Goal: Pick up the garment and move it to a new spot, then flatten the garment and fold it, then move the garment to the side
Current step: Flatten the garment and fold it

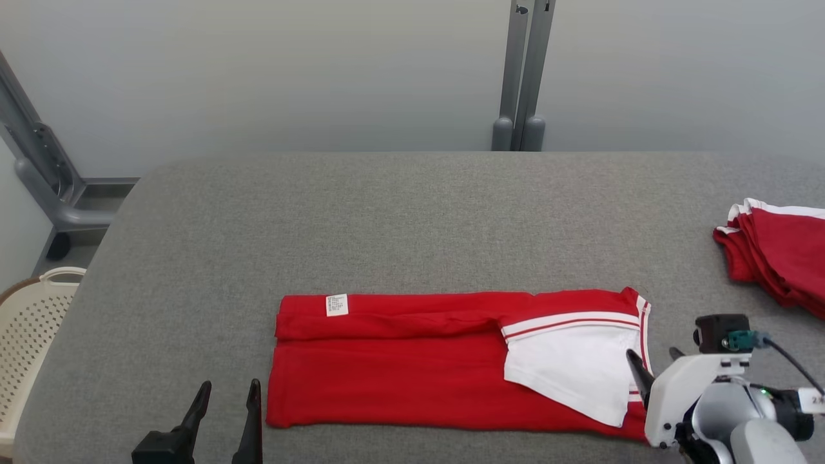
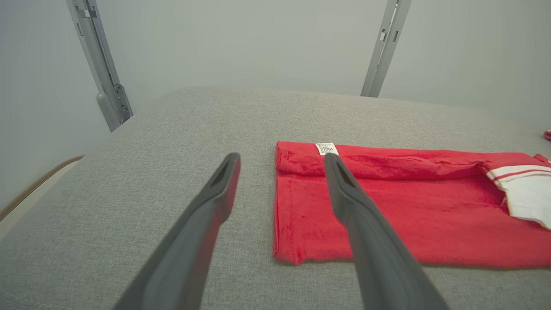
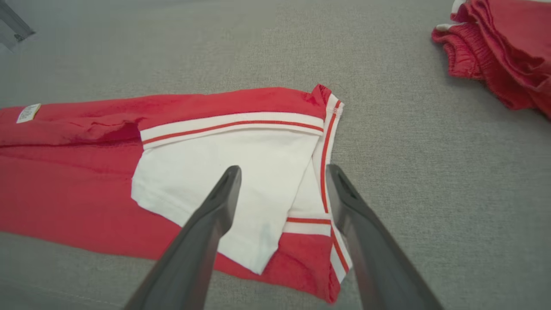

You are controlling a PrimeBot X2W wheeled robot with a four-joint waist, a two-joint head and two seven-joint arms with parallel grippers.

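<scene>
**A:** What do you count, from the left?

**B:** One pale basket point(image 1: 32, 322) beside the counter point(image 1: 387, 212). Then one left end effector point(image 1: 230, 386), its fingers apart and holding nothing, and then one garment point(image 1: 399, 374).

**A:** How does the garment look?

**B:** It is red, folded into a long band, with one white label and one white sleeve. It lies at the near middle. One right end effector point(image 1: 652, 354), also spread and empty, is at the sleeve end. One pile of red clothes point(image 1: 780, 251) is at the far right.

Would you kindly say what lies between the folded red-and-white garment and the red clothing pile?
Nothing: the grey fabric tabletop there is bare, seen in the right wrist view.
</scene>
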